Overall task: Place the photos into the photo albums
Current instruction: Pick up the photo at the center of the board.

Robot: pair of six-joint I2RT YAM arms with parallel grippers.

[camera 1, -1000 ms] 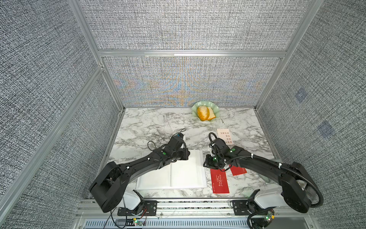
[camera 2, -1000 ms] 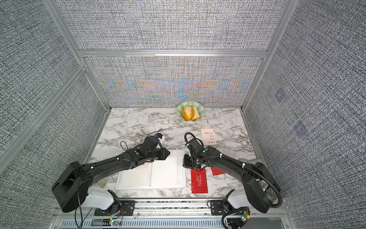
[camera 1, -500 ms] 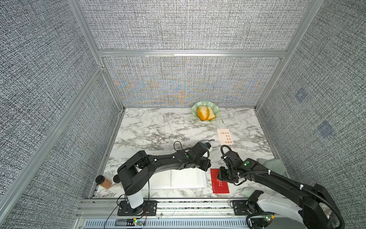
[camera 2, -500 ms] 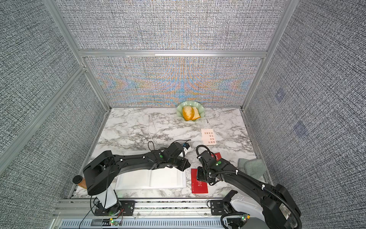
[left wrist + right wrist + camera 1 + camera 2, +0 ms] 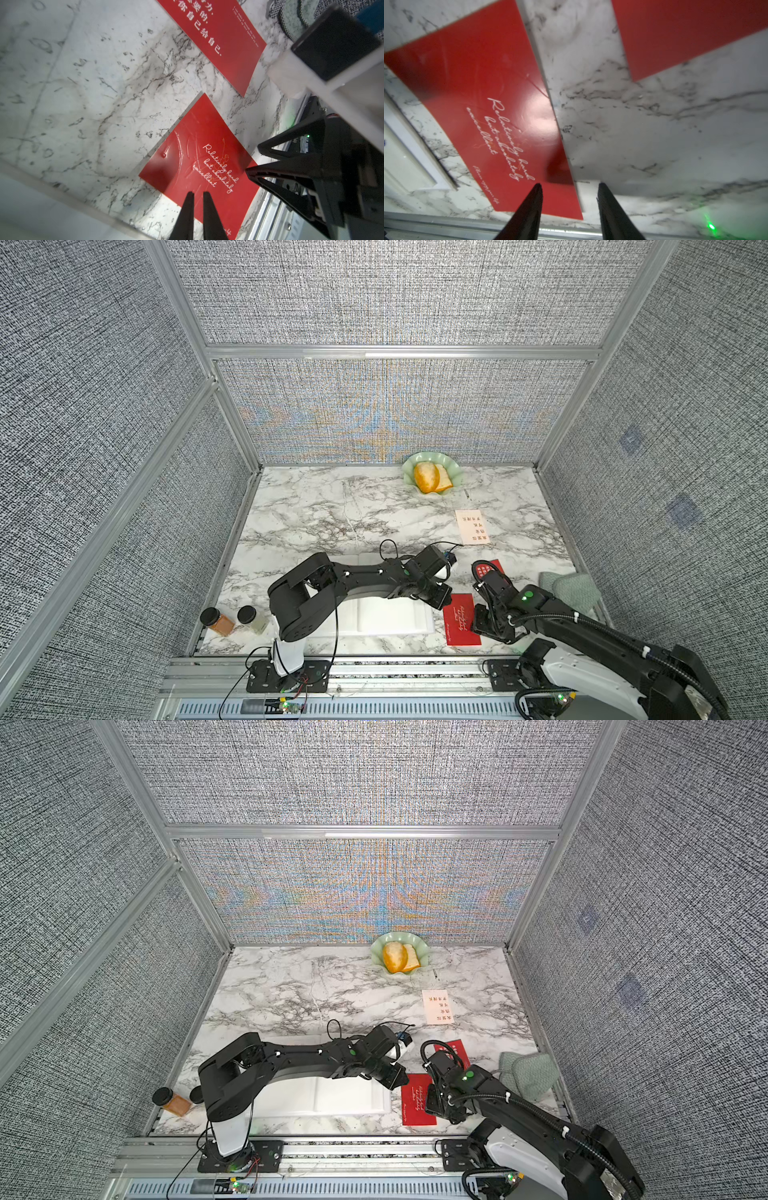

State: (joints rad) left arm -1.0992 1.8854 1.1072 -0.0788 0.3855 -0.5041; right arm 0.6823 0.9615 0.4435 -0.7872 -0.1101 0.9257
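Note:
The photo album (image 5: 395,616) (image 5: 345,1094) lies open near the front edge, white pages up, partly under my left arm. To its right lies a red photo with white script (image 5: 459,620) (image 5: 417,1102) (image 5: 199,162) (image 5: 488,104). My left gripper (image 5: 440,599) (image 5: 198,192) hovers over that photo's album-side edge, shut with only a sliver of gap and nothing in it. Over the photo's opposite long edge, my right gripper (image 5: 478,622) (image 5: 570,184) stands open, empty. A second red photo (image 5: 494,566) (image 5: 218,31) lies farther back, and a cream photo (image 5: 473,526) (image 5: 438,1006) behind it.
A green plate (image 5: 455,472) with bread stands at the back wall. Two jars (image 5: 216,620) (image 5: 251,618) sit at the front left. A green cloth (image 5: 571,589) (image 5: 525,1073) lies at the right wall. The metal front rail (image 5: 446,224) runs just in front of the red photo.
My left arm swung right, from over the album to the scripted red photo. My right arm drew back toward the front right, and its jaws opened wider.

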